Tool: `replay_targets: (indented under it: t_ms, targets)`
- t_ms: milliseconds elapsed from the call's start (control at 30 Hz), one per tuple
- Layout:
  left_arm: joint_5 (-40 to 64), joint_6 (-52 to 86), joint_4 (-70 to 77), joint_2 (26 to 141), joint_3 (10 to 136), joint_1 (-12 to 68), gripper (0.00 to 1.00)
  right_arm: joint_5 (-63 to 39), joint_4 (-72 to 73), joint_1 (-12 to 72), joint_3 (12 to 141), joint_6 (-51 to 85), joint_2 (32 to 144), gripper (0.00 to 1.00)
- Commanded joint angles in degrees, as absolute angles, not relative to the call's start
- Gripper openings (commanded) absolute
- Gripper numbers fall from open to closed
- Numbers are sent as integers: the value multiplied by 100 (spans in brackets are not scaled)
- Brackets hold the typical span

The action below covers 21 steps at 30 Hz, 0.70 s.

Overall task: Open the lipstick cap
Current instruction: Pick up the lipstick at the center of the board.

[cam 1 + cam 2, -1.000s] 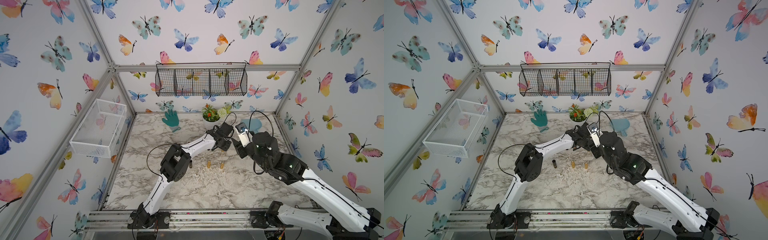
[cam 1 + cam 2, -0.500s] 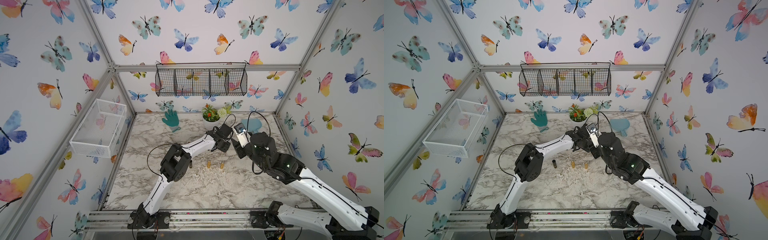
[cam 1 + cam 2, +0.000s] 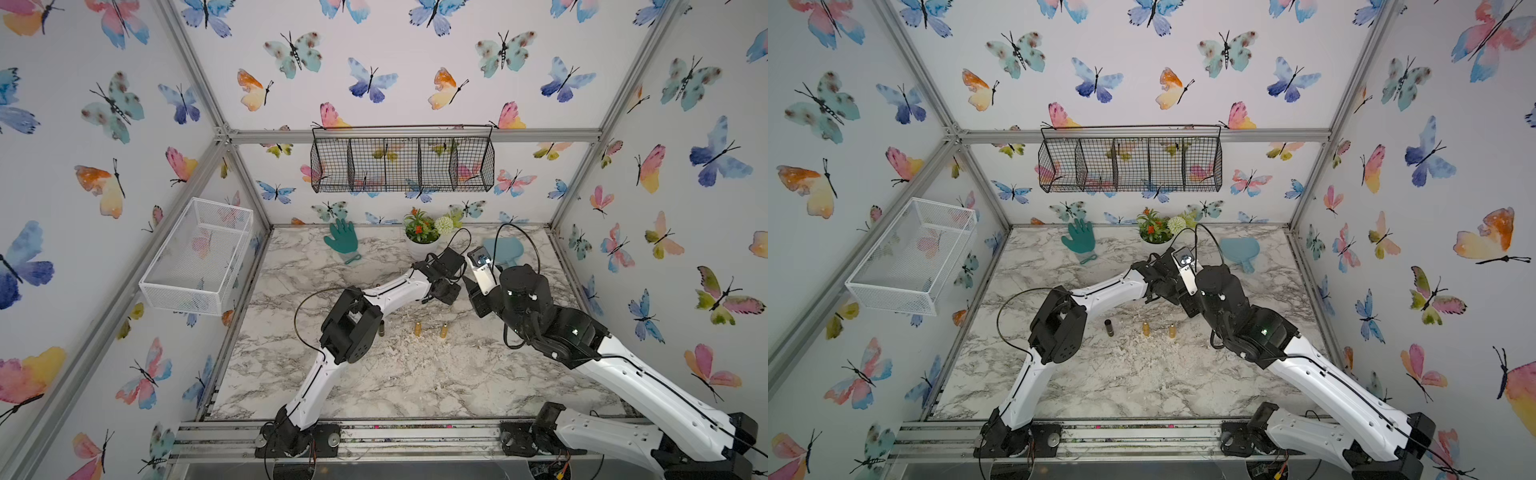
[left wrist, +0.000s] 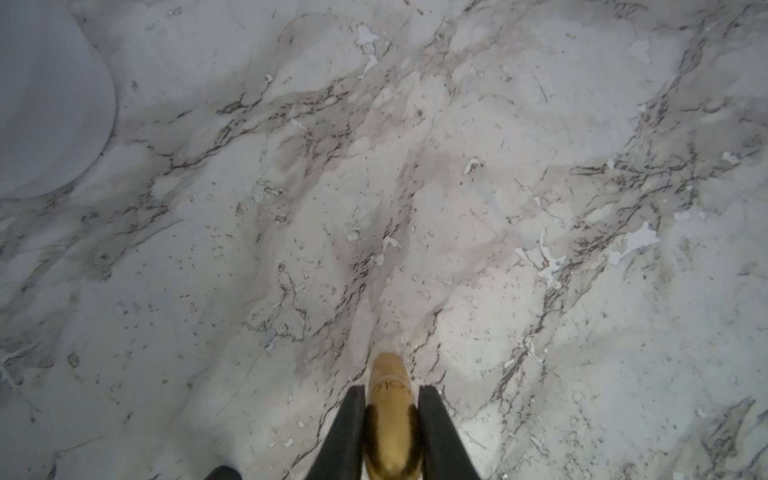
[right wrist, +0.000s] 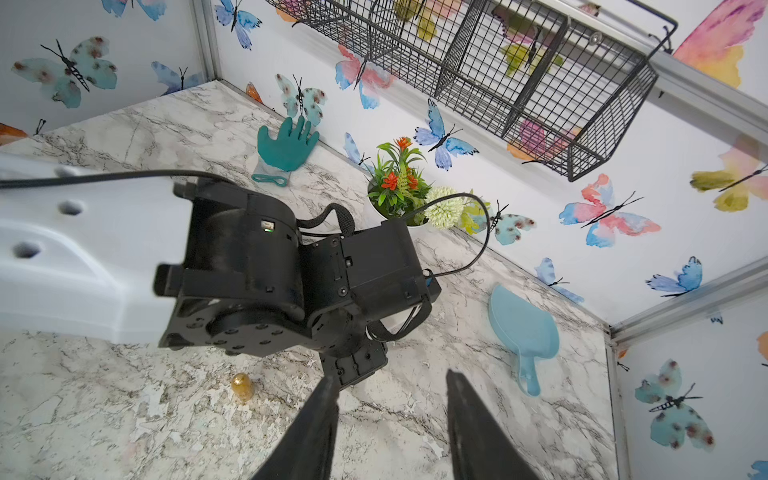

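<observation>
1. Where the left gripper closes, I see its two black fingers clamped on a gold lipstick tube. One finger sits on each side, and the tube's rounded end sticks out past the tips toward the grey-veined marble tabletop.
2. Faint lettering shows on the tube just ahead of the fingertips. I cannot tell from the left wrist view whether its end touches the marble.
3. On my right gripper the black fingers stand well apart with nothing between them. Only bare marble shows in the gap.
4. Just beyond those tips is the black wrist of the left arm, so the two grippers are near each other, toward the back middle of the table.
5. In both top views the gripper bodies hide the held tube.
6. Nearer the front, two small gold cylinders stand upright side by side on the marble. A dark cylinder stands apart from them, close to the left arm's elbow.
7. Along the back edge I see a green rubber glove lying flat, a small potted plant with orange flowers and a pale blue plastic scoop.
8. A white mesh basket hangs on the left wall and a black wire basket on the back wall.
</observation>
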State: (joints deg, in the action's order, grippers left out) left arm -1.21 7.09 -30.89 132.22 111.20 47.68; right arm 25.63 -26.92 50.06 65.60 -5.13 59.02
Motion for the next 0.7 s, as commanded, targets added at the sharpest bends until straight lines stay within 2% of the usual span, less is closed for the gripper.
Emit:
replay_targets:
  t_ms: [0,300,667]
  targets:
    - [72,849,-3239,12946,11010,4636,19,2525,-2584,4992,6460,-446,5888,44]
    - [1672,1256,-3305,11584,10603,4032,15,2282,-2111,4992,6065,-377,6020,44]
    - [4252,1696,-3439,9995,9888,2923,15,1466,-995,4987,5930,-568,6664,46]
